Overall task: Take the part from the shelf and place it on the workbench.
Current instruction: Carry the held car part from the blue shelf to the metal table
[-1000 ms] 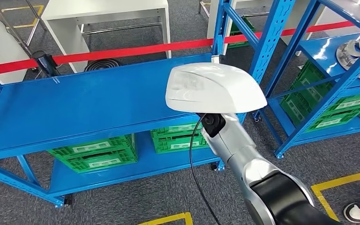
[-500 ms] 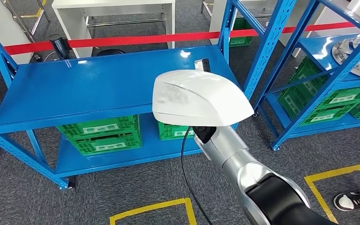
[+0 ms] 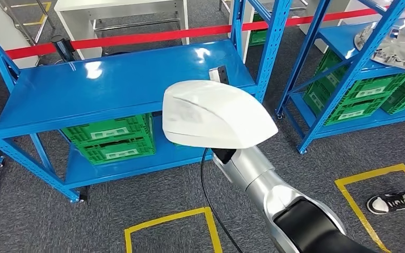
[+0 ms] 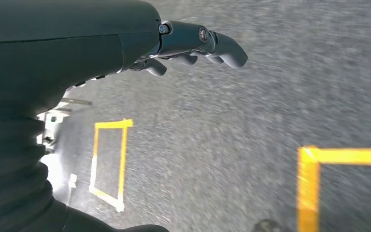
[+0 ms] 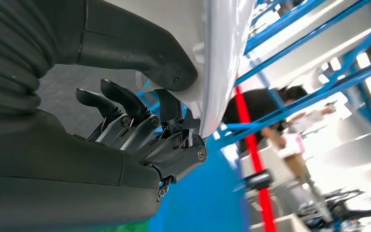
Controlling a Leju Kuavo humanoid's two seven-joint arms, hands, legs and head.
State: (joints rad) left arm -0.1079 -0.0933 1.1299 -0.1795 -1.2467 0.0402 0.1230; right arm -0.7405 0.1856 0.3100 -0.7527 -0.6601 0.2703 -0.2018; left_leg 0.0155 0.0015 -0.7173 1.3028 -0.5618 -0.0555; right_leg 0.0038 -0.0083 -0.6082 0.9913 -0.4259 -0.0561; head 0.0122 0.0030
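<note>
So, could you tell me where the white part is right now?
The white part is held in the right hand, centre of the head view, in front of the blue shelf.

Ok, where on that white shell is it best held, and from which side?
At its thin edge, from underneath. The white shell is a broad smooth dome, too wide and rounded to close a hand around, but its rim is a narrow lip. The right hand pinches it that way now: thumb on one face, fingers on the other.
</note>
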